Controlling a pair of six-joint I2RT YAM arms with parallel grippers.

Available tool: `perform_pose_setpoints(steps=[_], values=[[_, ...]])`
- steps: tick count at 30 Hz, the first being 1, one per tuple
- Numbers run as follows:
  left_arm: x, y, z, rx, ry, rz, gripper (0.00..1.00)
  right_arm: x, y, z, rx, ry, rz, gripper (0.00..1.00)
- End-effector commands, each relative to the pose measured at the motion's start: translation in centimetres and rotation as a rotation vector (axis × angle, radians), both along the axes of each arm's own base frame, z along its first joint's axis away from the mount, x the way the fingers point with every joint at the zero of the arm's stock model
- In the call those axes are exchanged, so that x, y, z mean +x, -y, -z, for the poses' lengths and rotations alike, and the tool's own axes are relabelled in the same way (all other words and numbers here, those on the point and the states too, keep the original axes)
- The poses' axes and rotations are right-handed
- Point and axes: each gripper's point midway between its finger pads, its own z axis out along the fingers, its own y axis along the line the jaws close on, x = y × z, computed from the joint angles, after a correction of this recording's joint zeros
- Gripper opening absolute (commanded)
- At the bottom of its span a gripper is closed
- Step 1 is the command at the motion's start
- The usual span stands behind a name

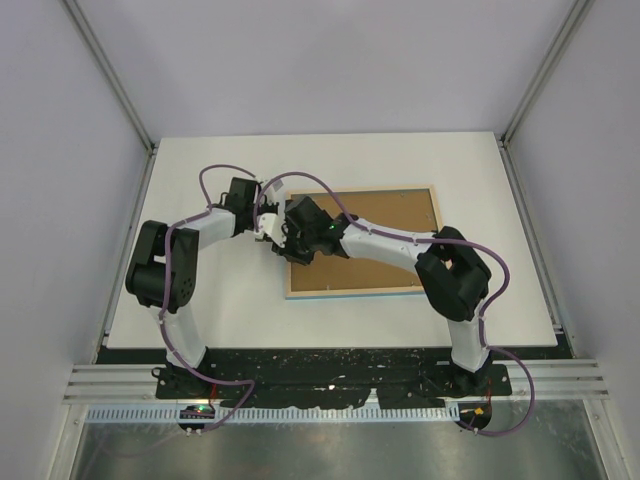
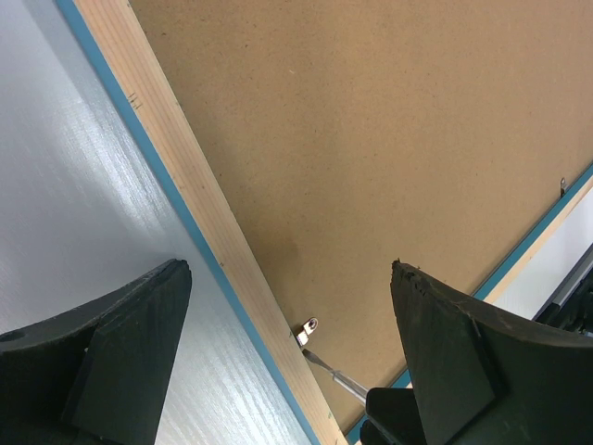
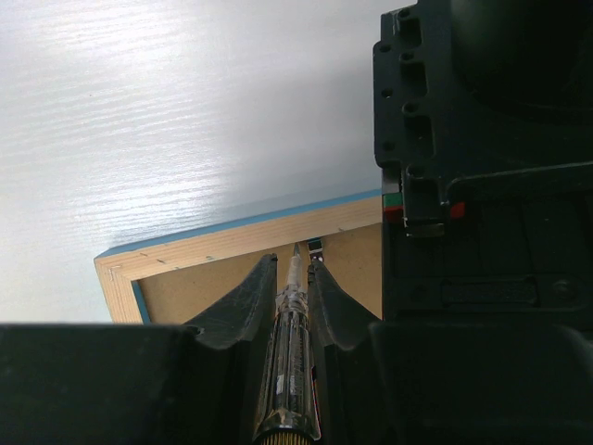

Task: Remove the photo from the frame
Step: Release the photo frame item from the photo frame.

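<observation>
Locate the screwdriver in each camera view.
Top external: not discernible.
Left wrist: the screwdriver tip, bottom centre, beside the metal clip.
Right wrist: bottom centre, clamped in the right gripper.
Shared landmark: the pale wooden rim of the frame.

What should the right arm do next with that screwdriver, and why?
Probably swing the screwdriver tip sideways to turn the metal tab off the backing board: the right gripper is shut on the tool, its tip is at the tab, and the board sits in the frame.

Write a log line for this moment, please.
frame: face down | right gripper: screwdriver at clip | left gripper: open above
</observation>
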Motion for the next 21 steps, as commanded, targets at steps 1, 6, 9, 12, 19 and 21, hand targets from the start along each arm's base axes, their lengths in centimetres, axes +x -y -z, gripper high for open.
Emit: perform_pose_setpoints(steps=[1, 6, 9, 12, 19, 21], values=[[0.62, 0.14, -0.14, -0.005, 0.009, 0.002, 0.93, 1.34, -1.0, -1.17, 0.041, 0.058, 0.025, 0.08], [0.65, 0.13, -0.1, -0.003, 0.008, 0.001, 0.93, 1.49, -0.94, -0.95, 0.034, 0.068, 0.029, 0.08], [0.62, 0.19, -0.1, -0.003, 0.008, 0.002, 0.93, 1.57, -0.86, -0.79, 0.029, 0.072, 0.031, 0.08], [0.66, 0.11, -0.09, -0.002, 0.008, 0.0, 0.93, 1.61, -0.85, -0.67, 0.023, 0.082, 0.029, 0.08], [0.63, 0.1, -0.07, -0.002, 0.006, 0.0, 0.93, 1.81, -0.74, -0.61, 0.011, 0.103, 0.035, 0.08], [0.69, 0.12, -0.18, -0.003, 0.009, 0.0, 0.93, 2.03, -0.65, -0.58, 0.005, 0.112, 0.042, 0.08]])
